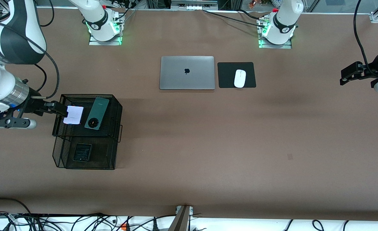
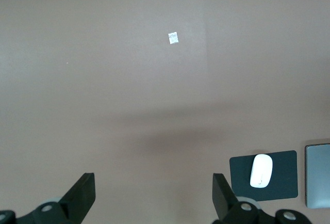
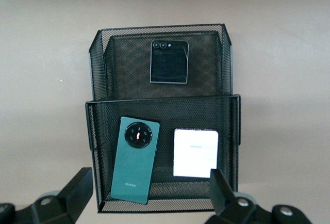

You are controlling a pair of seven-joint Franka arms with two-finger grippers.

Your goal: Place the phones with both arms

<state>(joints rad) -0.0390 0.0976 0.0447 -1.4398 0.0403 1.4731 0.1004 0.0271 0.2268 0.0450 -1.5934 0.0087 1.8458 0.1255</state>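
Observation:
A black wire-mesh two-tier rack [image 1: 89, 162] stands toward the right arm's end of the table. The pale lilac phone [image 1: 73, 115] and the long dark green phone [image 1: 96, 113] lie side by side on its upper tier. The black phone [image 1: 82, 152] lies on the lower tier, nearer the front camera. My right gripper [image 1: 60, 109] is open and empty over the upper tier's edge, beside the lilac phone. The right wrist view shows the rack [image 3: 103, 59], the green phone [image 3: 135, 167], the lilac phone [image 3: 195, 153], the black phone [image 3: 169, 61] and that gripper [image 3: 150, 193]. My left gripper [image 1: 342, 77] waits, open and empty [image 2: 153, 193], over bare table.
A shut silver laptop [image 1: 187, 72] and a white mouse [image 1: 239, 78] on a black pad [image 1: 227, 75] lie mid-table near the arm bases. The mouse [image 2: 261, 170] and the pad [image 2: 283, 175] also show in the left wrist view. A small mark [image 1: 289, 156] is on the brown table.

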